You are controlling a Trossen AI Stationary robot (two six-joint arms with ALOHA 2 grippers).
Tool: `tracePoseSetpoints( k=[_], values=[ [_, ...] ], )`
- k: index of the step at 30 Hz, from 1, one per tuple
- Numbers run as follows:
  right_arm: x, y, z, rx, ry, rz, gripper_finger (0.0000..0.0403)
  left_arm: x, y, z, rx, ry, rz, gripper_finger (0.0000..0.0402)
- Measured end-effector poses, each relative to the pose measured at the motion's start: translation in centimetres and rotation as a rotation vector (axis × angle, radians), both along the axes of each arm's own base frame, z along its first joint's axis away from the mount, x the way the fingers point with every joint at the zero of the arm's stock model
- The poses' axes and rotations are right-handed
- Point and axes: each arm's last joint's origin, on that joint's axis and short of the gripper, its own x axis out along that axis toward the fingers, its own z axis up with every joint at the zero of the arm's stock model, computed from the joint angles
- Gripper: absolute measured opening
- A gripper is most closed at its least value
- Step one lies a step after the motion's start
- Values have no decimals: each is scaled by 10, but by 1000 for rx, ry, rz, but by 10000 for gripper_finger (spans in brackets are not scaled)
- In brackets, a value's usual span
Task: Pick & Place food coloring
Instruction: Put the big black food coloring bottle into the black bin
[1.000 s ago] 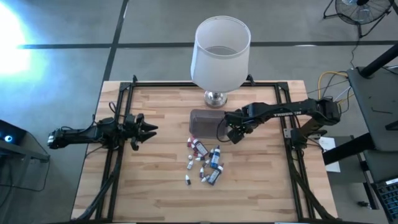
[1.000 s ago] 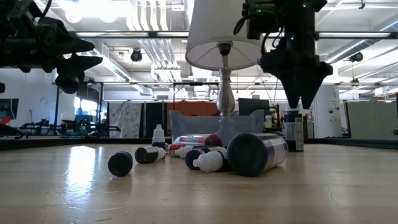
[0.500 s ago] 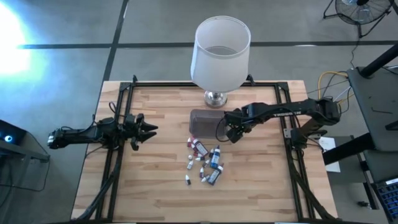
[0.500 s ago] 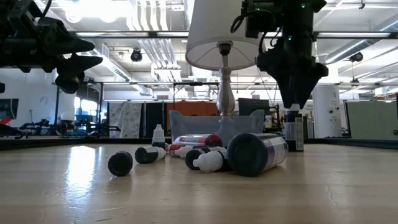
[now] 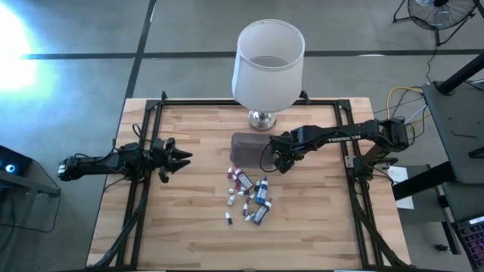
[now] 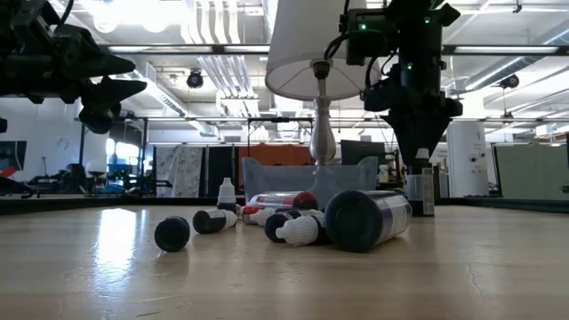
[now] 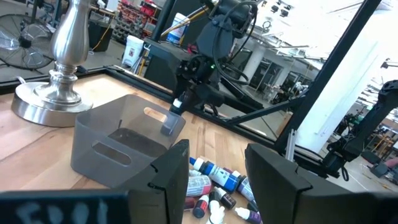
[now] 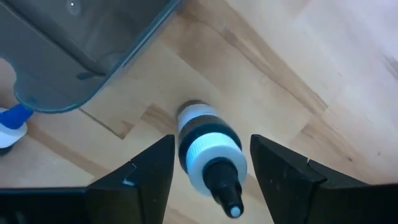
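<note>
One food coloring bottle (image 8: 208, 149), dark with a white collar and dark tip, stands upright on the wood just beside the clear tub (image 5: 246, 149). My right gripper (image 8: 211, 155) points down over it, open, with a finger on each side and a narrow gap to each. The low view shows the same bottle (image 6: 420, 188) under the gripper (image 6: 418, 153). Several more bottles (image 5: 249, 198) lie in a loose pile nearer the front edge. My left gripper (image 5: 178, 157) waits open at the table's left, pointing level.
A big white-shaded lamp (image 5: 268, 64) stands on its metal base (image 5: 262, 119) behind the tub. A black frame (image 5: 144, 151) runs along the table's edges. Bare wood lies to the front and left of the pile.
My right gripper has swung a little toward the table's left and come down over the upright bottle. Its fingers have drawn closer together. The bottle and the pile have stayed where they were.
</note>
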Motion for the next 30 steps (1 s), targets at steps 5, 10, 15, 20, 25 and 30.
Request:
tracePoseSetpoints(
  k=[5, 10, 15, 20, 25, 30],
  values=[
    [0, -2, 0, 6, 1, 5, 203, 0, 0, 0, 0, 0, 0, 135],
    [-1, -2, 1, 14, 1, 11, 188, 0, 0, 0, 0, 0, 0, 135],
    [-3, -1, 5, 13, -10, 15, 157, 0, 0, 0, 0, 0, 0, 135],
    [-6, -1, 7, 32, 9, 18, 129, 0, 0, 0, 0, 0, 0, 135],
    [-8, 0, 11, 43, 31, 41, 109, 0, 0, 0, 0, 1, 0, 135],
    [5, -1, 40, 29, -45, 98, 107, 0, 0, 0, 0, 0, 0, 135]
  ],
)
